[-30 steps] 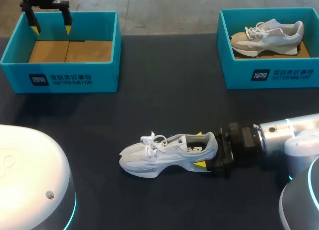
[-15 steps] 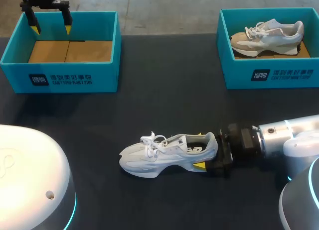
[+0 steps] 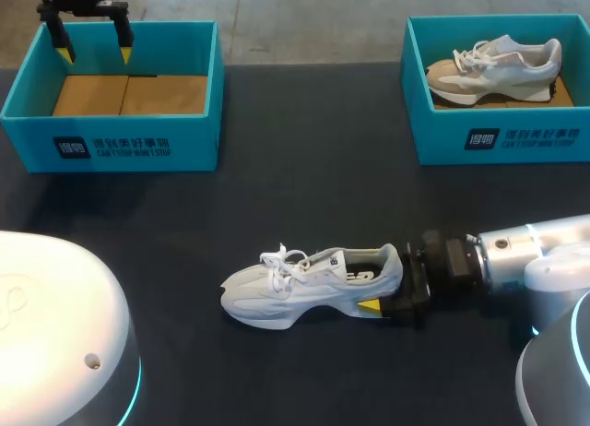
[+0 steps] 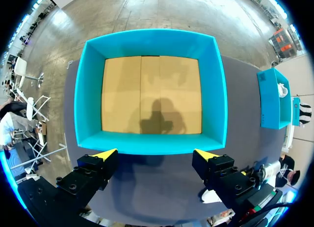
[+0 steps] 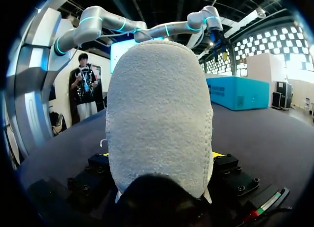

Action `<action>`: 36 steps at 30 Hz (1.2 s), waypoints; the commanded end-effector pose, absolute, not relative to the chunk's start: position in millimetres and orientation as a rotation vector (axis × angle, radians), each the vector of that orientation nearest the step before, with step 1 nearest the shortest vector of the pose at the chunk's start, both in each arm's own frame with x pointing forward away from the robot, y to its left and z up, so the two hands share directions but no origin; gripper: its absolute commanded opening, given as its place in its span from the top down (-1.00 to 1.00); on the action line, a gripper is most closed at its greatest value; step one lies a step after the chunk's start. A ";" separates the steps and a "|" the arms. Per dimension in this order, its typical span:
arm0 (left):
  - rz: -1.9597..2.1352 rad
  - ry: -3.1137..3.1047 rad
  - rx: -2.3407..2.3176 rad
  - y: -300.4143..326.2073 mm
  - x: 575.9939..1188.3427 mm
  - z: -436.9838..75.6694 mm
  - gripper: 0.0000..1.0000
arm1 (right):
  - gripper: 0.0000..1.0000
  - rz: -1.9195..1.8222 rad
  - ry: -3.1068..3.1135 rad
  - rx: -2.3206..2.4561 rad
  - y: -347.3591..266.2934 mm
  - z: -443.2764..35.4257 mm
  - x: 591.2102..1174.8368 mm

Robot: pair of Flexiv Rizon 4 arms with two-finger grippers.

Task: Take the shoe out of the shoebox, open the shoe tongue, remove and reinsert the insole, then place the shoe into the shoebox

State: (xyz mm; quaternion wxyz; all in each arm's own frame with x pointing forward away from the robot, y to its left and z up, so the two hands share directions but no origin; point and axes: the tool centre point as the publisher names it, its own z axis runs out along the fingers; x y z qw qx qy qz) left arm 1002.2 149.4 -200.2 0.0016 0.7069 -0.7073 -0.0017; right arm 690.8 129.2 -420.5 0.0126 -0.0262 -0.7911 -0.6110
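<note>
Dark tabletop (image 3: 304, 149) fills the head view, and the white lace-up running shoe (image 3: 277, 292) stands on it at lower centre, toe toward the left, already out of its box.

Over the last second the shoe has not shifted. What changed is at its heel. The right gripper (image 3: 373, 278) has crept a little to the left, and the yellow tip that showed above the heel collar is now hidden behind it. Only the near tip still shows, against the sole. I read this as the fingers having closed in on the heel. In the right wrist view the suede heel (image 5: 159, 119) fills the space between the fingers, with thin yellow slivers tight against both its sides, so the gripper looks to be pinching the heel. That would steady the shoe for the next step, opening the tongue, which is not yet done. The laces are still tied.

My right arm (image 3: 525, 255) comes in low and nearly level from the right edge, with its wrist pointing along the shoe.

At the upper left the left gripper (image 3: 93, 50) hangs with fingers spread wide over the far wall of the empty teal cardboard shoebox (image 3: 111, 136). Its wrist view shows that box (image 4: 88, 109) just ahead of the fingertips.

A second teal shoebox (image 3: 502, 140) at the upper right holds a beige and grey shoe (image 3: 493, 66).
</note>
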 end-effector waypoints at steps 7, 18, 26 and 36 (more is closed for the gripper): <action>-0.004 -2.220 2.219 149.7 1001.7 -200.0 -1.00 | 1.00 -1.914 -2.474 -0.086 129.7 -421.8 688.5; -0.004 -2.220 2.219 149.7 1001.7 -200.0 -1.00 | 1.00 -1.916 -2.506 -0.134 130.0 -420.3 686.1; -0.004 -2.220 2.219 149.7 1001.7 -200.0 -1.00 | 1.00 -1.913 -2.512 -0.133 129.2 -420.1 686.8; -0.004 -2.220 2.219 149.7 1001.7 -200.0 -1.00 | 1.00 -1.911 -2.509 -0.134 128.6 -419.8 687.9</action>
